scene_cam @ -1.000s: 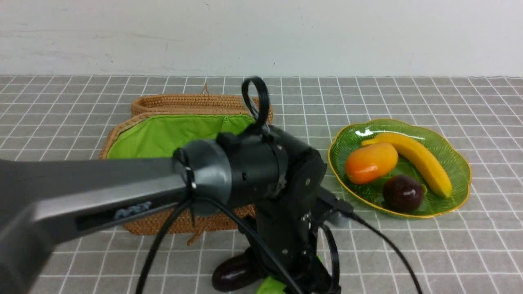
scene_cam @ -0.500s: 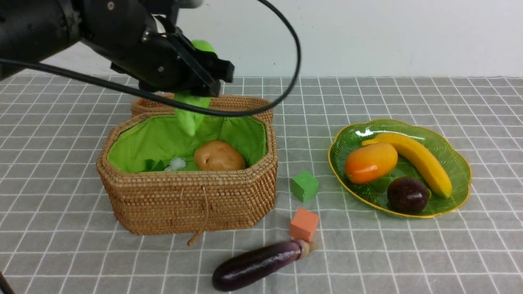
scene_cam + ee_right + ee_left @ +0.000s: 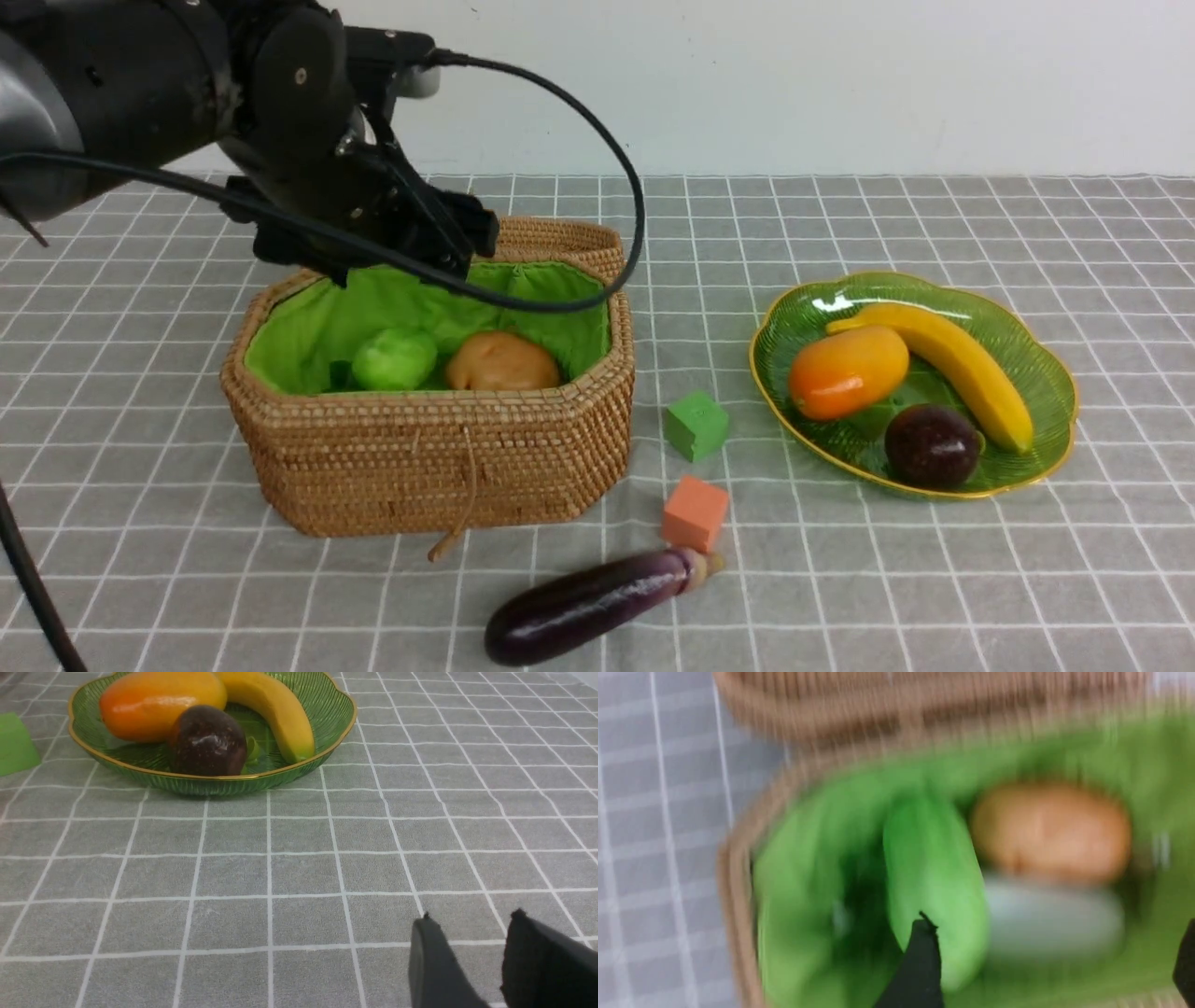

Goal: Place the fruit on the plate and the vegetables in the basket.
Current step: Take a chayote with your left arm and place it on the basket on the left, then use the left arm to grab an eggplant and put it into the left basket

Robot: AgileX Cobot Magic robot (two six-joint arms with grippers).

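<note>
Left gripper (image 3: 1052, 947) jaws apart, empty, above basket (image 3: 429, 457); green vegetable (image 3: 395, 358) at potato's (image 3: 501, 362) 9 o'clock; right gripper (image 3: 472, 956) slightly parted, empty.

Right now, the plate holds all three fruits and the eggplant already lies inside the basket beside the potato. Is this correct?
Not quite. The eggplant is not inside the basket; the front view shows it lying on the tablecloth in front of it. The plate does hold all three fruits, and the potato is in the basket.
</note>
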